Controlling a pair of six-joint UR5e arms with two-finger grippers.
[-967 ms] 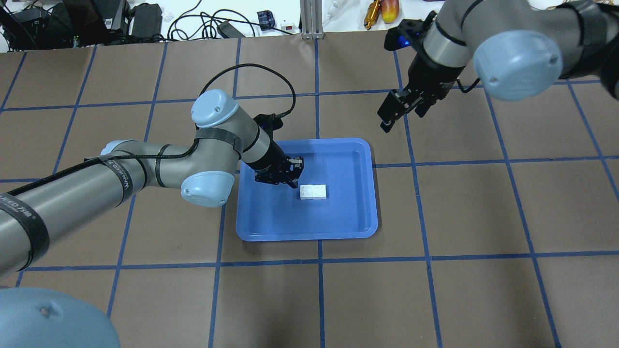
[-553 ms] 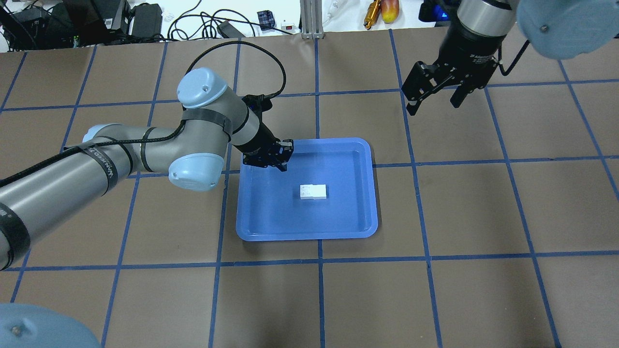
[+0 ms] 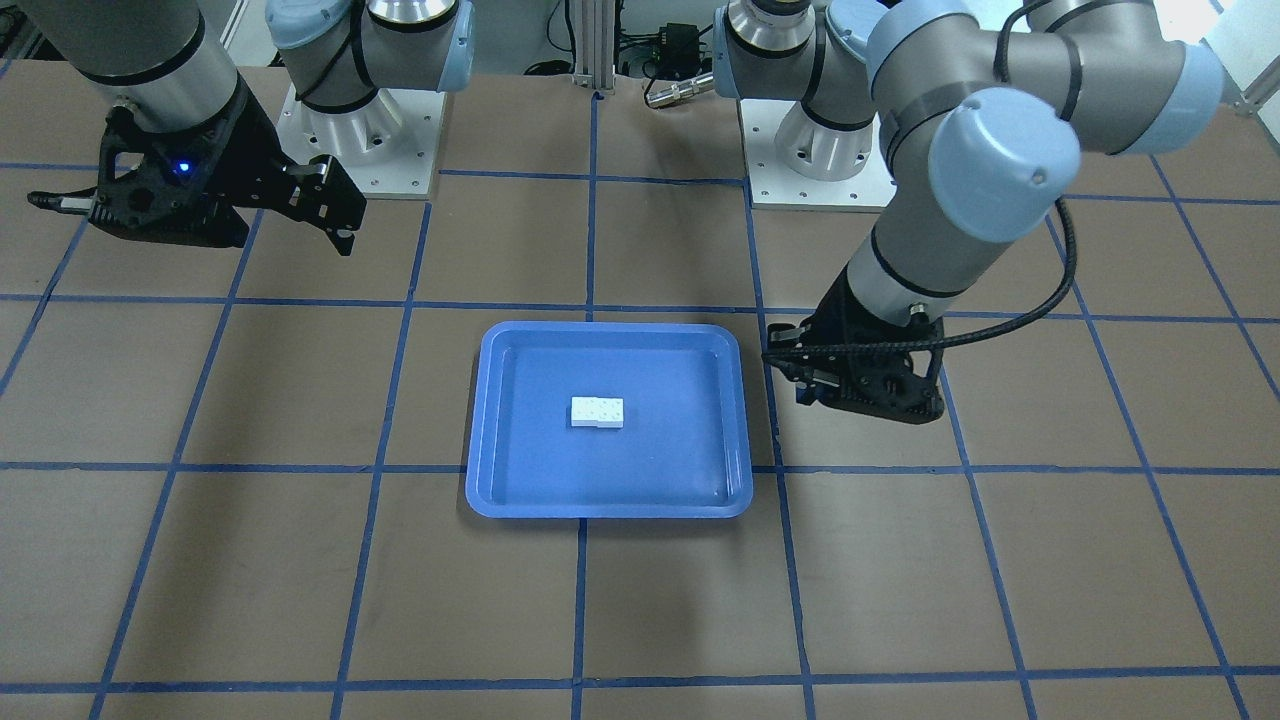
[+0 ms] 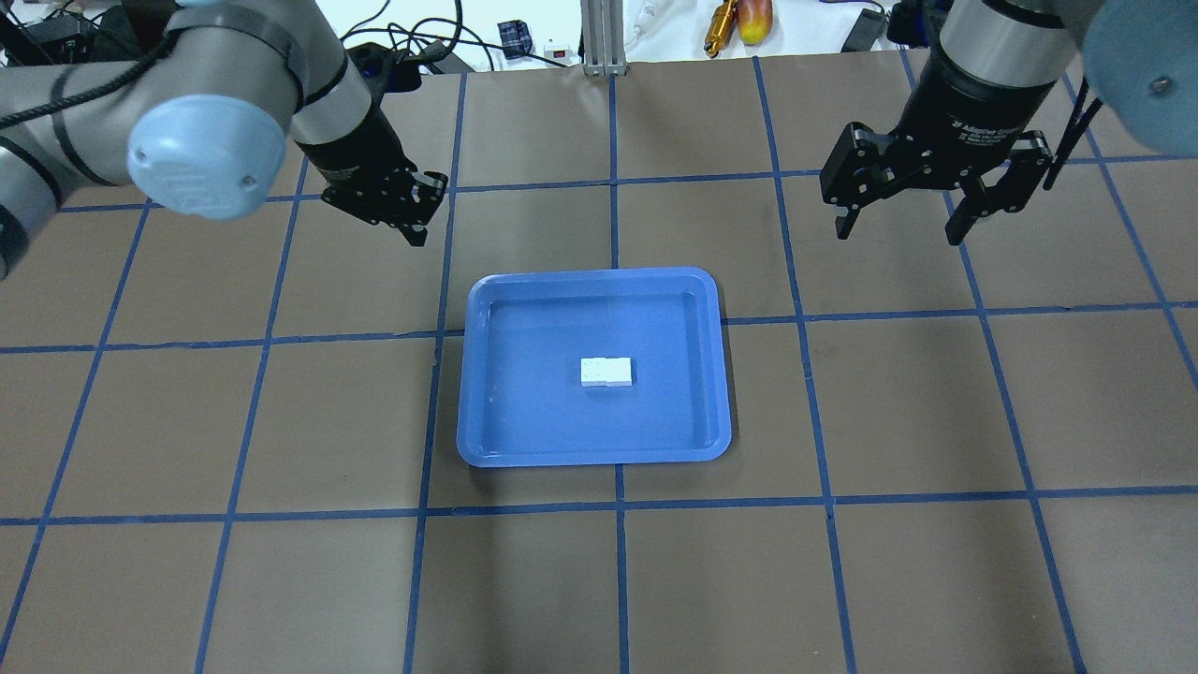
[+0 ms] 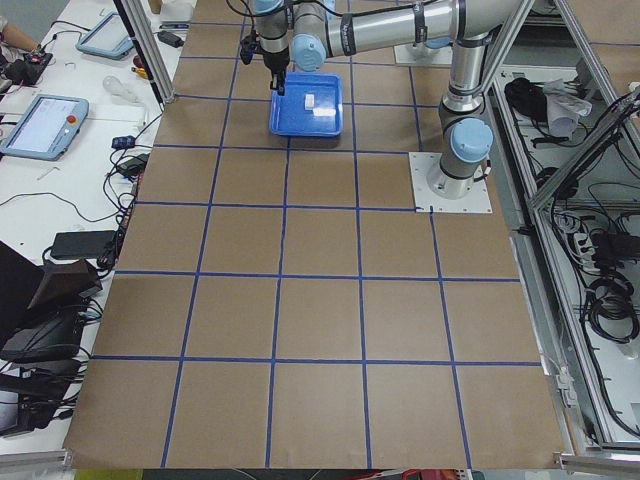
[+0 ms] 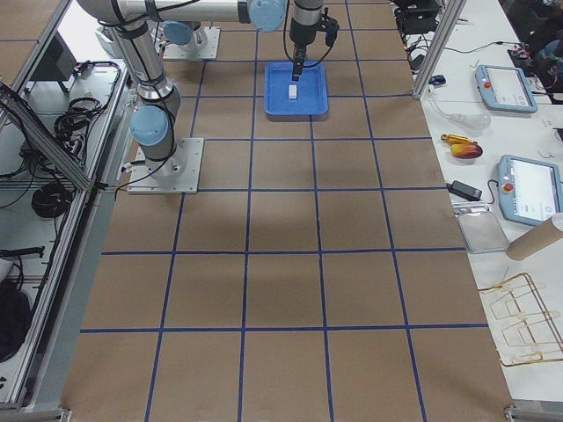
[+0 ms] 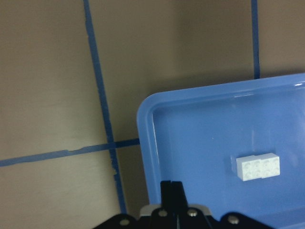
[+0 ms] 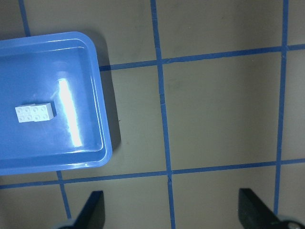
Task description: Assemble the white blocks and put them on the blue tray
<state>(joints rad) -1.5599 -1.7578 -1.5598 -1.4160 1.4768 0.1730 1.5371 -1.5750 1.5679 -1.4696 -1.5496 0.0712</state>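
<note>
Brown gridded table (image 4: pixel 187 421) held the blue tray (image 4: pixel 543 412) carrying joined white blocks (image 4: pixel 606 372); left gripper (image 4: pixel 415 232) hung closed and empty, right gripper (image 4: pixel 898 229) spread wide, empty.

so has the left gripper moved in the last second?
Yes. The left gripper was over the blue tray beside the white block; it is now off the tray, past its far-left corner.

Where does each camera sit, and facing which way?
Front-facing: across the table, facing the robot; left arm, right arm, blue tray.
Overhead: behind the robot, looking down; left gripper, right gripper.
Exterior left: table's end; left arm nearer.
Exterior right: opposite end; right arm nearer.
Left wrist: downward; shut fingers.
Right wrist: downward; open fingers.
Both wrist views show the tray's white block.
</note>
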